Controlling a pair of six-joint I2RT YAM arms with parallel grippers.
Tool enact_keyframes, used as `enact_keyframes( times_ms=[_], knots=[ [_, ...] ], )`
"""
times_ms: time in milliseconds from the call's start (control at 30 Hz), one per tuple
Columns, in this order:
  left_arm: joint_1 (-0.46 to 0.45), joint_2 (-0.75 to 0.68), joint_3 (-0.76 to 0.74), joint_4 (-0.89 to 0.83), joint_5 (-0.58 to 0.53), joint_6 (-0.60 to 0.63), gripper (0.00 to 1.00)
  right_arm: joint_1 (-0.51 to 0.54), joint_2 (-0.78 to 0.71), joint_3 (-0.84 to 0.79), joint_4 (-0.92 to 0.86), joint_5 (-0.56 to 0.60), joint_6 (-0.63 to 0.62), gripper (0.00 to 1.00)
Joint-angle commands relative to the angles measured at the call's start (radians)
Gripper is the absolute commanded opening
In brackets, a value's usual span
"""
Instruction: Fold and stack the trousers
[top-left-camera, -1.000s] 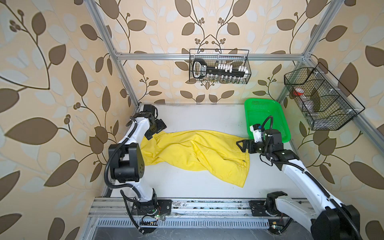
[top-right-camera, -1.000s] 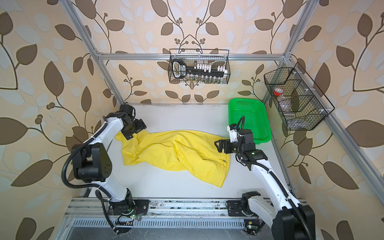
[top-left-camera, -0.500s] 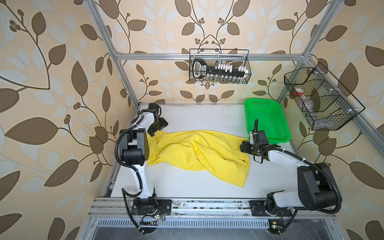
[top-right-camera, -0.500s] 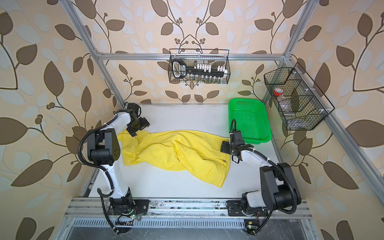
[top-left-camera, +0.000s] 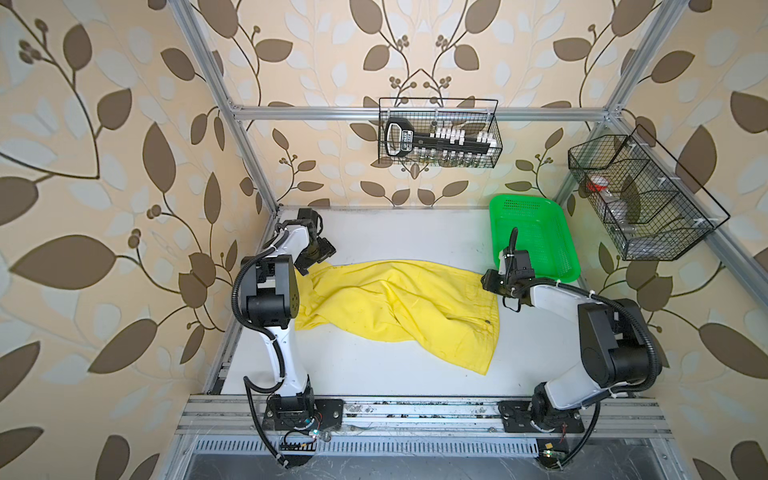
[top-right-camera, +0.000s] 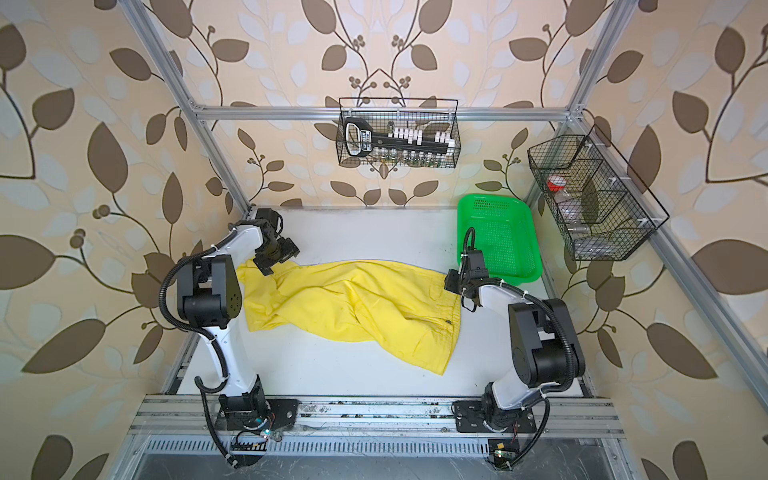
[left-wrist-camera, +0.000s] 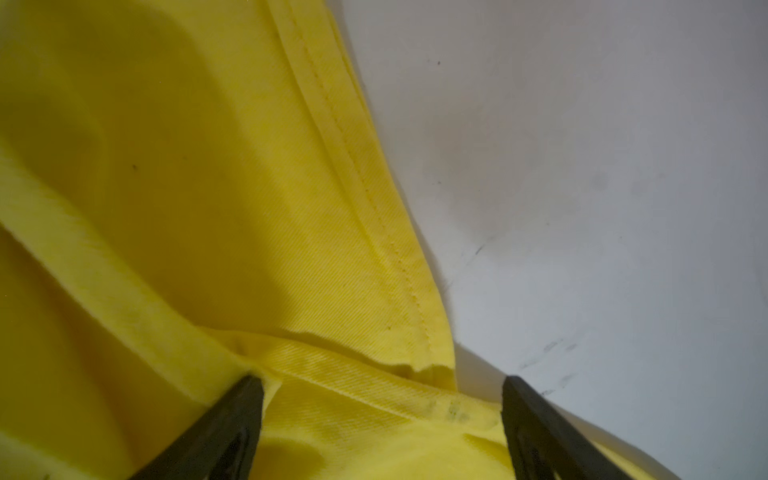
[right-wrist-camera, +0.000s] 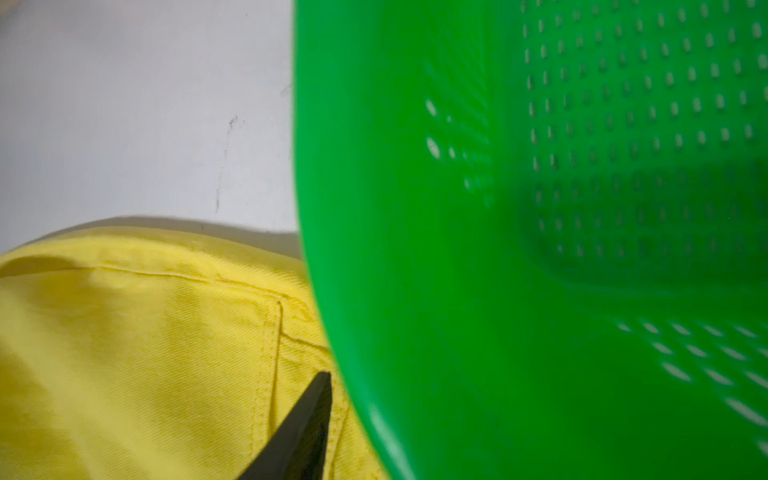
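Observation:
The yellow trousers lie spread and rumpled across the white table, legs to the left, waistband to the right. My left gripper is low over the far left leg end. In the left wrist view it is open, with the hem lying between its fingers. My right gripper sits at the waistband's far corner, tight against the green basket. In the right wrist view one dark finger rests on the yellow cloth; the other is hidden by the basket rim.
The green mesh basket stands at the back right, its near left corner touching the waistband. Two black wire baskets hang on the back and right walls. Bare white table runs in front of the trousers.
Both arms have folded down low, bringing each gripper onto its end of the trousers. The right gripper's jaws have narrowed. The trousers have barely shifted.

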Motion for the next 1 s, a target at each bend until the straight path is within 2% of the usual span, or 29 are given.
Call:
enact_keyframes(
  times_ms=[0,133,267,467,567,633,733,800,967],
  knots=[
    [0.011,-0.001,0.047,-0.032,-0.03,0.02,0.91,-0.002,0.046,0.068,-0.038,-0.014,-0.017,0.49],
    [0.012,0.0,0.058,-0.043,-0.046,0.025,0.91,0.003,0.071,0.112,-0.086,0.038,-0.056,0.5],
    [0.014,0.001,0.066,-0.061,-0.089,0.031,0.92,0.018,0.051,0.114,-0.144,0.125,-0.097,0.58],
    [0.015,0.044,0.082,-0.08,-0.111,0.031,0.92,0.011,0.073,0.11,-0.158,0.065,-0.098,0.58],
    [0.016,0.067,0.088,-0.085,-0.137,0.038,0.92,0.014,0.089,0.089,-0.121,0.007,-0.052,0.54],
    [0.015,0.073,0.09,-0.083,-0.148,0.046,0.92,0.025,0.098,0.084,-0.108,-0.012,-0.039,0.49],
    [0.019,0.089,0.095,-0.087,-0.144,0.051,0.9,0.041,0.066,0.057,-0.05,0.004,-0.043,0.3],
    [0.02,0.095,0.092,-0.084,-0.144,0.056,0.87,0.041,0.049,0.065,-0.048,0.004,-0.05,0.22],
    [0.03,0.118,0.094,-0.084,-0.12,0.057,0.68,0.046,-0.035,0.067,-0.046,0.013,-0.093,0.06]
  ],
)
